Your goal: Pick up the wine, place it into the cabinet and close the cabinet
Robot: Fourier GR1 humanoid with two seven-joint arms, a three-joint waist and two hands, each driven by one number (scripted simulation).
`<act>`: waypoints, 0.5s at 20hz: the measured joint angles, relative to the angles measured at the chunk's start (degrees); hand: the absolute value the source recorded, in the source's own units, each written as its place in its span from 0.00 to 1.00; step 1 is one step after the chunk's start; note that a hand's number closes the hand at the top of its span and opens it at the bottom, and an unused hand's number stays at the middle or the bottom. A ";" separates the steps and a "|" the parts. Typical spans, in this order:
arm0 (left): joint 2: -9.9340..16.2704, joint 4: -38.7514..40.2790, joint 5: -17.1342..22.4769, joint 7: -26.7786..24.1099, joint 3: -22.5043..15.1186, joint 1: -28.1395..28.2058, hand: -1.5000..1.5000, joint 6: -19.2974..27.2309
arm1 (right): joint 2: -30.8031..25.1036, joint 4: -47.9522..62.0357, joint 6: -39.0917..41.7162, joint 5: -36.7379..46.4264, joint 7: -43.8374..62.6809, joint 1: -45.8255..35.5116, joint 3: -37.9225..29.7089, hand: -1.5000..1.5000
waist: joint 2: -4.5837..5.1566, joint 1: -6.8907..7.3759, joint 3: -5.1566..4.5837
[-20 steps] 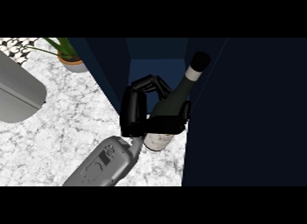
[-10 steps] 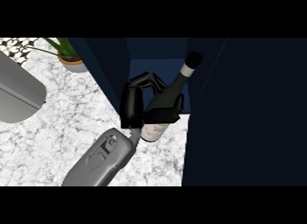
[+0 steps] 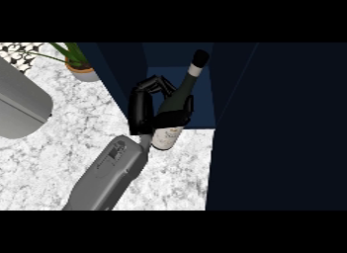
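- The wine (image 3: 177, 109) leans, neck toward 1 o'clock, its top inside the dark blue cabinet (image 3: 278, 123) opening, its labelled base over the marble counter (image 3: 52, 168).
- The left hand (image 3: 148, 106) curls round the bottle's body from 9 o'clock, pinching it.
- A potted plant (image 3: 79, 64) stands at 11 o'clock.
- The right hand does not show.

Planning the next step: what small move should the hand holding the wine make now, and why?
Probably ease the wine bottle further into the cabinet: the left hand grips it tilted at the opening, its base over the counter.
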 measured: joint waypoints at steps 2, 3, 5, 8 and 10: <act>0.35 0.44 0.06 0.30 0.51 0.28 1.00 -0.93 | -0.12 -0.20 -0.27 -0.08 0.61 -0.11 -0.11 0.00 | -0.04 0.03 0.00; 0.23 1.36 0.23 0.27 1.09 -0.61 1.00 -1.18 | -0.15 -0.24 -0.59 -0.10 1.08 -0.40 -0.19 0.00 | -0.03 -0.01 0.00; 0.46 2.97 0.82 0.76 2.07 -2.51 1.00 -1.83 | -0.29 -0.37 -0.62 -0.19 1.22 -0.42 -0.53 0.00 | -0.02 -0.17 0.00; 0.16 5.60 1.71 0.14 3.31 -3.39 1.00 -3.34 | 0.17 -0.46 0.23 -0.27 -0.34 1.85 -0.15 0.00 | -0.01 -0.30 0.02; 0.09 7.09 2.24 0.46 4.36 -4.89 1.00 -3.98 | 0.34 -0.56 0.18 -0.24 -0.41 2.27 0.30 0.00 | -0.02 -0.35 0.00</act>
